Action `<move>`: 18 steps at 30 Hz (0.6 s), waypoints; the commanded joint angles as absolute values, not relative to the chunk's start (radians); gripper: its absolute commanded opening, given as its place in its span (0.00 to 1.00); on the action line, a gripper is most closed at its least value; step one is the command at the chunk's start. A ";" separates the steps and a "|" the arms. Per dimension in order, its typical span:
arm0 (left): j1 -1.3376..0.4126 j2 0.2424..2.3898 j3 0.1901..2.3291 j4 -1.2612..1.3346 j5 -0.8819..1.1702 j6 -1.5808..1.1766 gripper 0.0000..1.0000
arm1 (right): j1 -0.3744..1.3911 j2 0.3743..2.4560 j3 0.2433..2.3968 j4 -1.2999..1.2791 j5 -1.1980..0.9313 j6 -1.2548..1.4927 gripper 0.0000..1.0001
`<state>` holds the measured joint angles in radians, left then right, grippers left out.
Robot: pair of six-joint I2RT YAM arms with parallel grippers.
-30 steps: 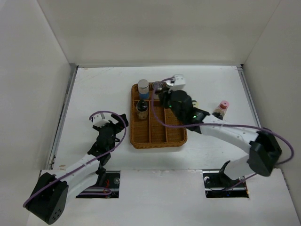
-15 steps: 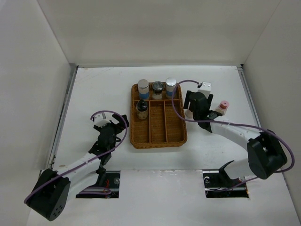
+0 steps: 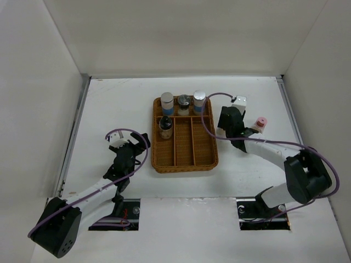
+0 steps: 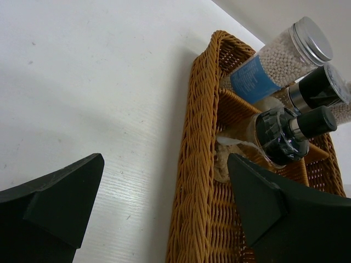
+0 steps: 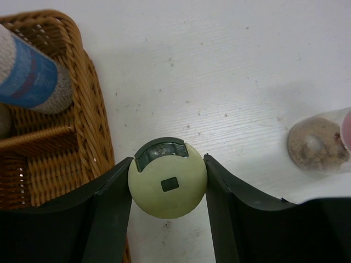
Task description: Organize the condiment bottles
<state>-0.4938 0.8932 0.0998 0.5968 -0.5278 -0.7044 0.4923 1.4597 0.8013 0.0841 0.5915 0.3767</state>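
Tray of brown divided wicker [image 3: 186,169] carries two tall white blue-banded bottles with silver caps [image 3: 167,103] and two dark-capped bottles [image 3: 165,127]. Just right of it on the white table [image 3: 120,104], the right gripper [image 5: 167,181] pinches one small cream-capped bottle [image 5: 167,185] by its round cap. One pink-capped bottle [image 3: 261,124] stands nearby. The bottles are likely light, rigid and smooth, so a lower hold on the body seems safer. The left gripper [image 4: 164,161] hangs spread and empty.

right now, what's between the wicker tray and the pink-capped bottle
The cream-capped bottle, clamped in the right hand, stands between them, seen in the right wrist view.
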 commanded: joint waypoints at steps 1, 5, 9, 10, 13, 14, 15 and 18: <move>-0.501 0.882 0.118 0.641 -0.531 -0.703 1.00 | 0.531 1.333 0.807 0.201 0.632 0.356 0.47; -0.495 0.899 0.123 0.646 -0.525 -0.706 1.00 | 0.639 1.279 0.847 0.209 0.629 0.321 0.46; -0.502 0.887 0.118 0.646 -0.534 -0.706 1.00 | 0.752 1.347 0.928 0.230 0.536 0.331 0.46; -0.498 0.890 0.120 0.647 -0.535 -0.707 1.00 | 0.768 1.368 0.943 0.239 0.522 0.339 0.46; -0.499 0.890 0.121 0.643 -0.523 -0.703 1.00 | 0.804 1.478 1.012 0.261 0.485 0.351 0.46; -0.502 0.871 0.114 0.641 -0.528 -0.703 1.00 | 0.815 1.512 1.035 0.261 0.482 0.347 0.46; -0.502 0.862 0.110 0.643 -0.532 -0.703 1.00 | 0.821 1.535 1.051 0.262 0.483 0.342 0.46; -0.492 0.864 0.110 0.646 -0.526 -0.703 1.00 | 0.828 1.623 1.110 0.249 0.492 0.327 0.48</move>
<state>-0.4976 0.8764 0.0998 0.5987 -0.5282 -0.7044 0.8204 1.5845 1.0431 0.1947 0.5003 0.3363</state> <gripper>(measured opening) 0.997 0.572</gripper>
